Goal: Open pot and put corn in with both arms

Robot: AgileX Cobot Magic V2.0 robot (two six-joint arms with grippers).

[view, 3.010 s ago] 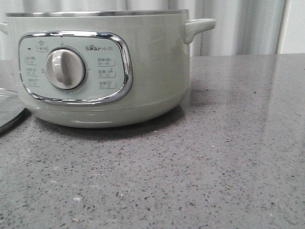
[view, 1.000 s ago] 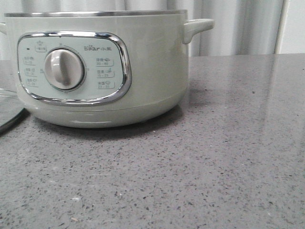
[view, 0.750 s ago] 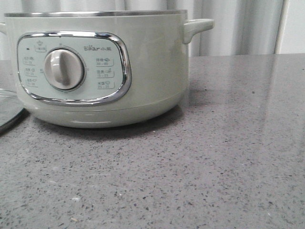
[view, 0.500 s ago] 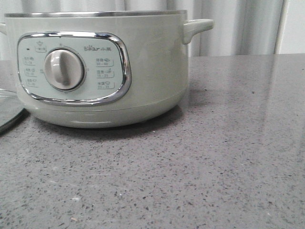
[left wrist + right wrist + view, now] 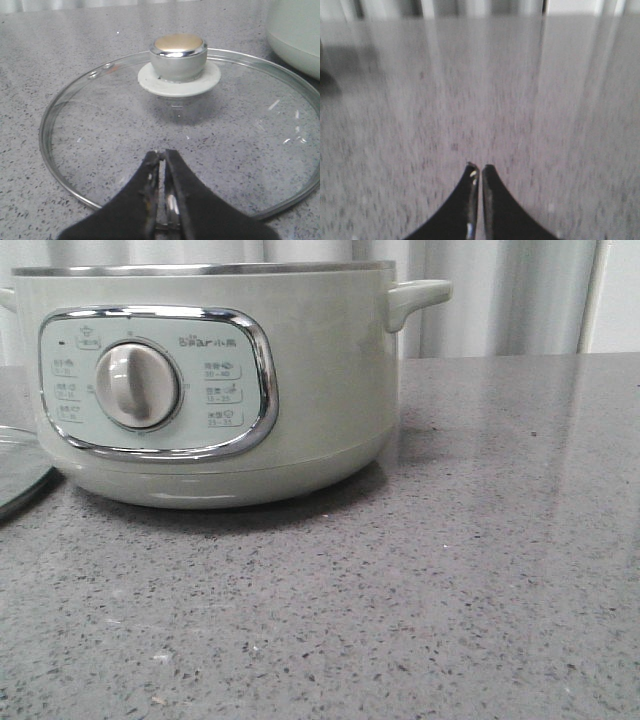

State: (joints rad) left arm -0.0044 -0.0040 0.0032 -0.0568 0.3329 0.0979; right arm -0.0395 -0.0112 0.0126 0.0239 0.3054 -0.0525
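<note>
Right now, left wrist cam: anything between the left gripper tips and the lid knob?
Only clear lid glass. In the left wrist view the left gripper, fingers together, sits over the glass lid; its knob lies beyond, nothing else between.

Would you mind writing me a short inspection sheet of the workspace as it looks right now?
Surface: grey speckled countertop, glossy.
Pot: pale green cooker, upright, no lid on its steel rim; inside hidden.
Lid: glass lid with metal knob, flat on the counter beside the pot.
Corn: not seen in any view.
Clutter: nothing seen.
Left tool: shut, empty, hovering over the lid's near edge.
Right tool: shut, empty, over bare counter; view blurred.
Cables: nothing seen.
Surroundings: pale curtain behind the counter.
</note>
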